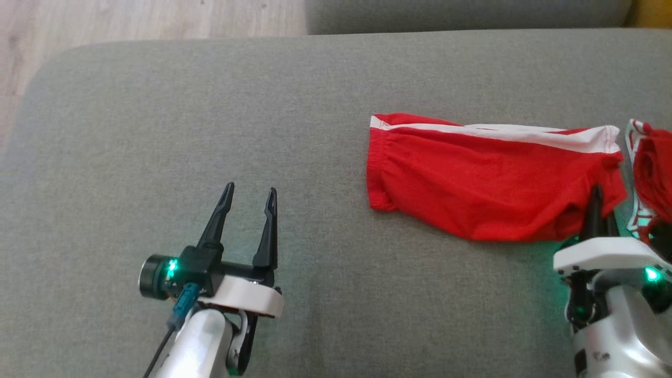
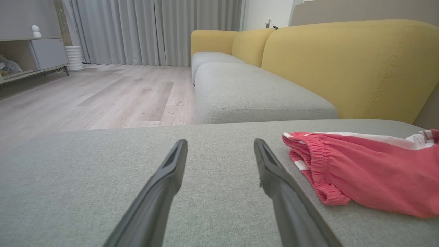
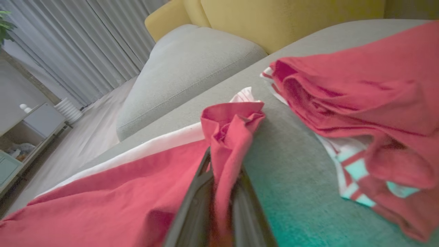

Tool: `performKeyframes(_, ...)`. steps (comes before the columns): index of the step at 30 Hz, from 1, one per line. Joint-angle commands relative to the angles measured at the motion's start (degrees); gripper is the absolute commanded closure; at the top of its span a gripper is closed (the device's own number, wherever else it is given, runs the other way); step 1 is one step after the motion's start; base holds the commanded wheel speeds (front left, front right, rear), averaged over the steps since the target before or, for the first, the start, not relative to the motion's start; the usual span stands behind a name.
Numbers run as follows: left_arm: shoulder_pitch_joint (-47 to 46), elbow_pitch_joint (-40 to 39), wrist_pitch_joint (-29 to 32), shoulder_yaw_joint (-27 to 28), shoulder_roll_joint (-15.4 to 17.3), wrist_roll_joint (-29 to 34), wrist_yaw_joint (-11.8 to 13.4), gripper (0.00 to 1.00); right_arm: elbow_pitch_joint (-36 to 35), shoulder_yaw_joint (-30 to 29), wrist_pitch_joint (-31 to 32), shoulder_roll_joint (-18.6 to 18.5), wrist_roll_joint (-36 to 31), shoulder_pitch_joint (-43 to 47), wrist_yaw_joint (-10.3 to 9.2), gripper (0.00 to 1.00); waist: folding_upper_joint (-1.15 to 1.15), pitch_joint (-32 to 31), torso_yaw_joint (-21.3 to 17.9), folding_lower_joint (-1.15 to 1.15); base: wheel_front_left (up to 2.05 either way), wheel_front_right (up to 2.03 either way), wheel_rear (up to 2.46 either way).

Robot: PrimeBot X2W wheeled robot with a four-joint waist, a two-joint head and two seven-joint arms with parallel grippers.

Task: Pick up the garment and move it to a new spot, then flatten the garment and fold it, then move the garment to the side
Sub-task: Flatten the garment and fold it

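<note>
Two red garments on the grey seat cushion point(image 1: 210, 115)

Task item = red shorts point(image 1: 483, 178) with a white side stripe, lying roughly flat right of centre in head view, elastic waistband end pointing left

Second red garment point(image 1: 653, 168) is bunched up with striped white trim. It sits just beside the shorts at the right edge, a narrow strip of cushion between them

Right hand point(image 1: 597, 198) is at the shorts' near right corner, clamped on a pinch of red cloth. Right wrist view: fabric squeezed between the two fingers point(image 3: 193, 206) and bunched up above the tips

Left hand point(image 1: 251, 188) is over bare cushion at lower left, well apart from the shorts, fingers spread, nothing between them. Left wrist view: waistband end lies right of the fingers, not touching

Yellow backrest point(image 2: 343, 65) behind the cushion, wood floor point(image 2: 103, 92) past its far edge
</note>
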Motion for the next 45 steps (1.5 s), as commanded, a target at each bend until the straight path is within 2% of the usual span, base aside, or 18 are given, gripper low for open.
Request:
performKeyframes(1, -0.51, -1.45, -0.46, 1.41, 0.43, 0.09, 0.08, 0.00, -1.62, 2.04, -0.73, 0.08, 0.41, -2.69, -0.04, 1.00, 0.00, -0.40, 0.38, 0.00, 0.00, 0.00, 0.00)
performKeyframes(6, -0.44, -1.00, -0.46, 0.41, 0.44, 1.64, 0.53, 0.00, -2.62, 6.00, -0.81, 0.08, 1.78, -4.35, -0.04, 1.00, 0.00, -2.05, 2.09, 0.00, 0.00, 0.00, 0.00)
performKeyframes(10, -0.16, -1.24, -0.46, 0.17, 0.44, 0.42, 0.64, 0.00, -3.19, 9.96, -0.65, 0.09, 3.62, -5.94, -0.04, 1.00, 0.00, -3.12, 3.92, 0.00, 0.00, 0.00, 0.00)
performKeyframes(26, 0.48, -0.42, -0.46, 0.18, 0.44, 0.03, 0.63, 0.00, -2.39, 32.01, -0.68, 0.09, 9.39, -11.41, -0.04, 1.00, 0.00, -3.61, 10.25, 0.00, 0.00, 0.00, 0.00)
performKeyframes(34, 0.60, -0.89, -0.46, 0.56, 0.44, -0.05, 0.89, 0.00, 5.24, 41.33, -0.60, 0.09, 4.61, -12.24, -0.04, 1.00, 0.00, -3.22, 10.45, 0.00, 0.00, 0.00, 0.00)
performKeyframes(35, 0.64, -0.86, -0.46, 0.58, 0.44, -0.04, 0.90, 0.00, 6.44, 42.48, -0.60, 0.09, 3.67, -12.50, -0.04, 0.64, 0.00, -3.20, 10.29, 0.00, 0.00, 0.00, 0.00)
performKeyframes(36, 0.67, -0.85, -0.46, 0.61, 0.44, -0.03, 0.93, 0.00, 7.59, 43.38, -0.62, 0.09, 2.73, -12.78, -0.04, 0.00, 0.00, -3.20, 10.07, 0.00, 0.00, 0.00, 0.00)
performKeyframes(42, 0.50, -2.43, -0.46, 1.24, 0.44, -0.22, 0.93, 0.00, 9.05, 47.70, -0.83, 0.09, 1.22, -13.46, -0.04, 0.00, 0.00, -3.41, 7.67, 0.00, 0.00, 0.00, 0.00)
performKeyframes(45, 0.51, -3.15, -0.46, 1.68, 0.43, -0.29, 0.88, 0.00, 8.24, 46.74, -0.89, 0.09, 0.93, -13.35, -0.04, 0.00, 0.00, -3.72, 6.54, 0.00, 0.00, 0.00, 0.00)
